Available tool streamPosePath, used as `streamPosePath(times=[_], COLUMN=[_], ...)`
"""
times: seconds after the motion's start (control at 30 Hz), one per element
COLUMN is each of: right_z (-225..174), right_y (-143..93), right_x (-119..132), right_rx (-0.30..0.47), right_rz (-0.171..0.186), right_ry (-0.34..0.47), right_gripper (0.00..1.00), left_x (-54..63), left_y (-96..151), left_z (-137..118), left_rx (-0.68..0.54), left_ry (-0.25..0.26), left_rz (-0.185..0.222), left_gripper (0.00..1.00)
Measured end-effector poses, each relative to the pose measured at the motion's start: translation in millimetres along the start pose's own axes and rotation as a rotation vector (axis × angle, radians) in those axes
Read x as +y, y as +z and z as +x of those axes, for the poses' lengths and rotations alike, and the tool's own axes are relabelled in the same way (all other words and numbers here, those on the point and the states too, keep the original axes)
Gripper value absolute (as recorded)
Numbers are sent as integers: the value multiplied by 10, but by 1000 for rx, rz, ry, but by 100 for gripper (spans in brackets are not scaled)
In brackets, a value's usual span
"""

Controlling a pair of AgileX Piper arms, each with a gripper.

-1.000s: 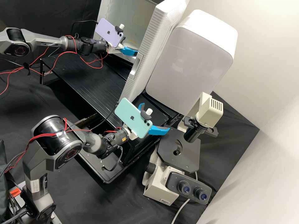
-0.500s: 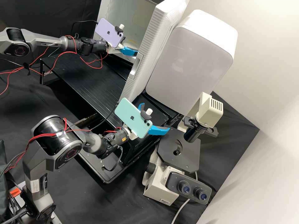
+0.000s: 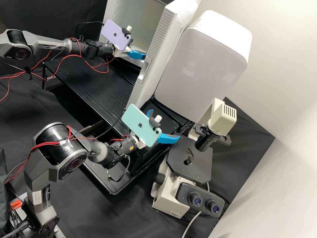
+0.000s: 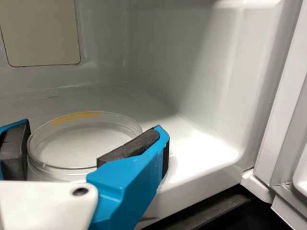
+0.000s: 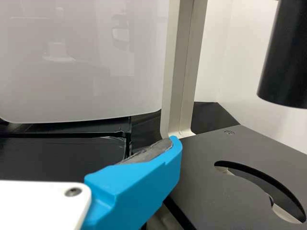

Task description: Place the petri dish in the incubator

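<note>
**Petri dish** (image 4: 81, 143): clear, round, shallow. It lies flat on the white floor of the incubator (image 4: 201, 72) chamber, near the front lip.

**Left gripper** (image 4: 91, 129): reaches into the chamber opening, as the high view shows (image 3: 137, 54). Its blue fingers (image 4: 134, 167) stand one on each side of the dish, with the dark pads (image 4: 129, 146) pressed to its wall, pinching it.

**Right gripper** (image 3: 171, 137): held low beside the front corner of the white incubator. It is just over the near edge of the black microscope stage (image 5: 230, 158). Whether it is spread or pressed together cannot be told.

**Microscope** (image 3: 185, 195): off-white body with twin eyepieces, standing on the black cloth just beside the incubator.

**Ribbed black platform** (image 3: 95, 86): lies between the two arms.
</note>
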Motion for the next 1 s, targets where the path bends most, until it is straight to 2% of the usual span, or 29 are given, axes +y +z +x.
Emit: streamPosePath(times=[0.37, 1.0], right_z=[0, 0], right_y=[0, 0], right_x=[0, 0], right_rx=[0, 0], right_rz=[0, 0], right_ry=[0, 0], right_gripper=[100, 100], left_x=[-17, -4], left_y=[-8, -18], left_z=[-8, -68], left_rx=[2, 5], left_ry=[-5, -16], left_rz=[16, 20], left_gripper=[100, 100])
